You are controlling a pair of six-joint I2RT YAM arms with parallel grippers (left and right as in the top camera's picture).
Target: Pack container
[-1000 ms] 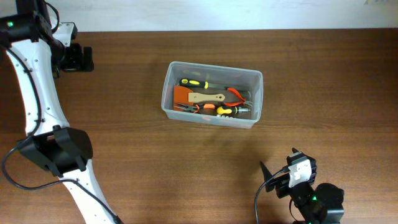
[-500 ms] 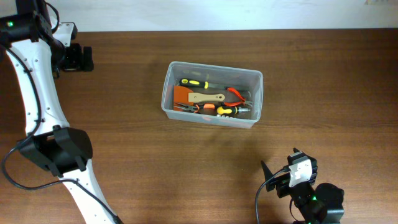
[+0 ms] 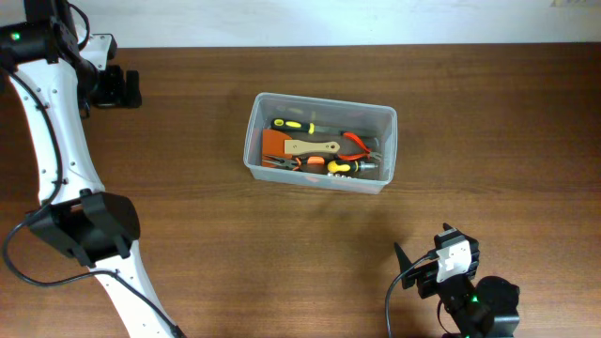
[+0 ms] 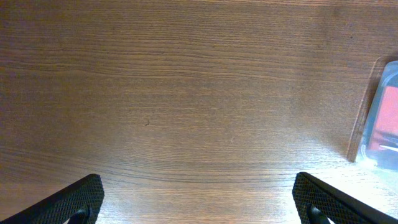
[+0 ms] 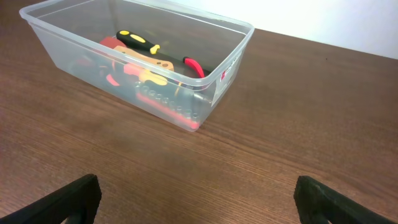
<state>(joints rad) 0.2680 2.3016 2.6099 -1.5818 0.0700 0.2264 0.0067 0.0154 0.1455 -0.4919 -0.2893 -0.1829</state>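
The container, a clear plastic tub, stands at mid-table. It holds several hand tools: a yellow-and-black screwdriver, a wooden-handled scraper, red pliers and an orange tool. My left gripper is at the far left back, open and empty; in its wrist view only the tub's corner shows at the right edge. My right gripper is at the front right, open and empty. Its wrist view looks at the tub from well in front.
Bare brown wood table lies all around the tub. The table's back edge meets a white wall. The left arm's white links run down the left side.
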